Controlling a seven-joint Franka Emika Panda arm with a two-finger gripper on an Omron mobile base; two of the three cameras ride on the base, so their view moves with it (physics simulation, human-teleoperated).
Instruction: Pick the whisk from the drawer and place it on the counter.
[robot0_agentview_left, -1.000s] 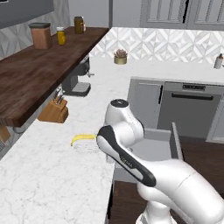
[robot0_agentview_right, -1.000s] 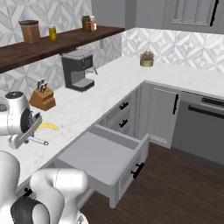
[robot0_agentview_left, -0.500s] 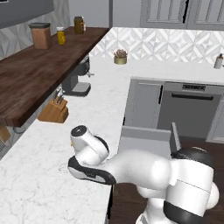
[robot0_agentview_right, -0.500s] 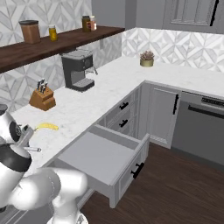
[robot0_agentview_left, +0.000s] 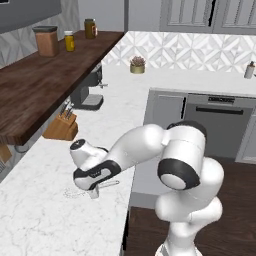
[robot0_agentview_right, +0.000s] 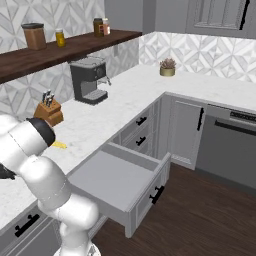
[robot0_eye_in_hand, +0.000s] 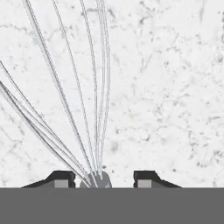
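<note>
Gripper low over the counter, jaws parted; whisk lies between the fingertips, touching the left one, gap on the right. It is not pinched. Whisk on marble near the front edge, handle pointing toward the edge, wire loops toward the wall. Bare marble all round it. Knife block and coffee machine farther back under the wooden shelf. Drawer stands open, well apart; banana beside the arm.
</note>
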